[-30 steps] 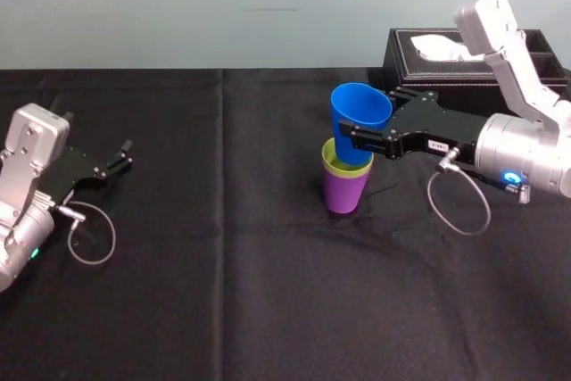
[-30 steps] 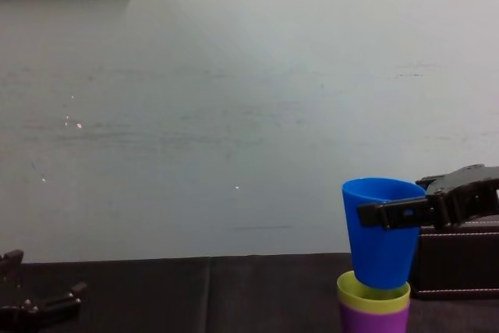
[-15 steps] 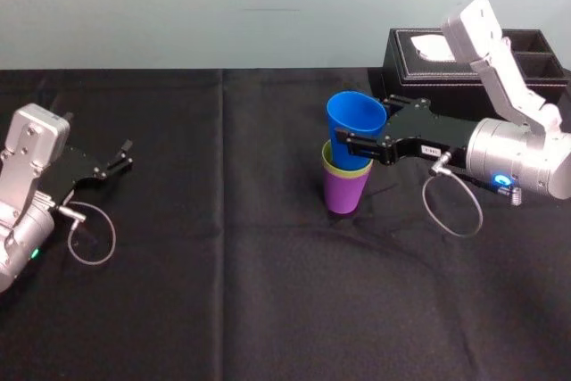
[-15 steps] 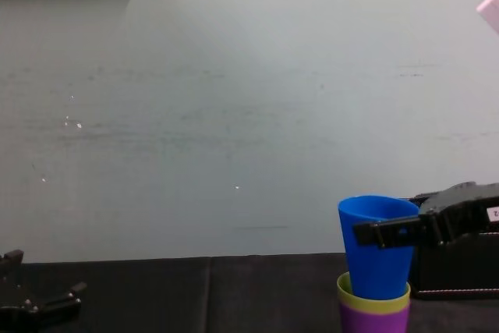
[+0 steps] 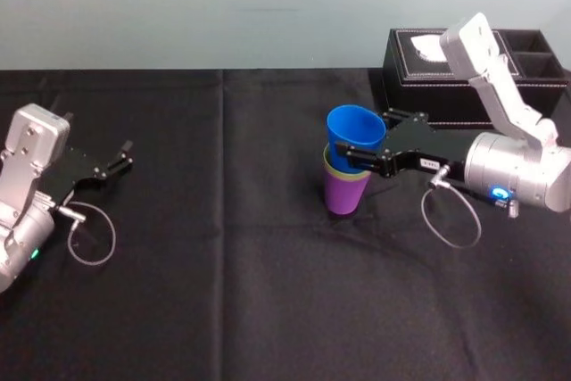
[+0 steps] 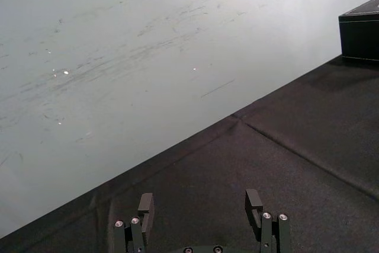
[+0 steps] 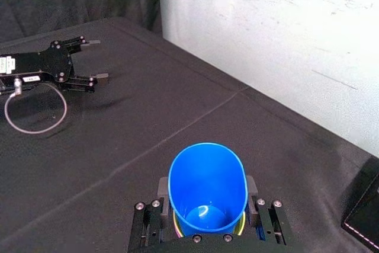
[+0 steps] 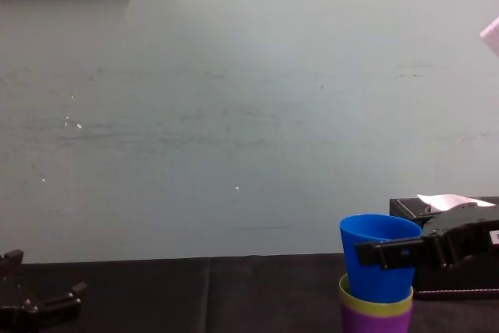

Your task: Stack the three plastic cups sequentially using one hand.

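The blue cup sits partly down inside the yellow-green cup, which is nested in the purple cup standing on the black table. My right gripper is shut on the blue cup, one finger on each side of its wall. The right wrist view looks down into the blue cup with a yellow-green rim just below it, a finger on either side. In the chest view the blue cup rises out of the yellow-green cup. My left gripper rests open at the table's left.
A black tissue box with white tissue stands behind the stack at the back right, close to my right arm. A black cloth covers the table, with a seam running front to back.
My right gripper has lowered the blue cup deeper into the yellow-green cup. The left arm has not moved.
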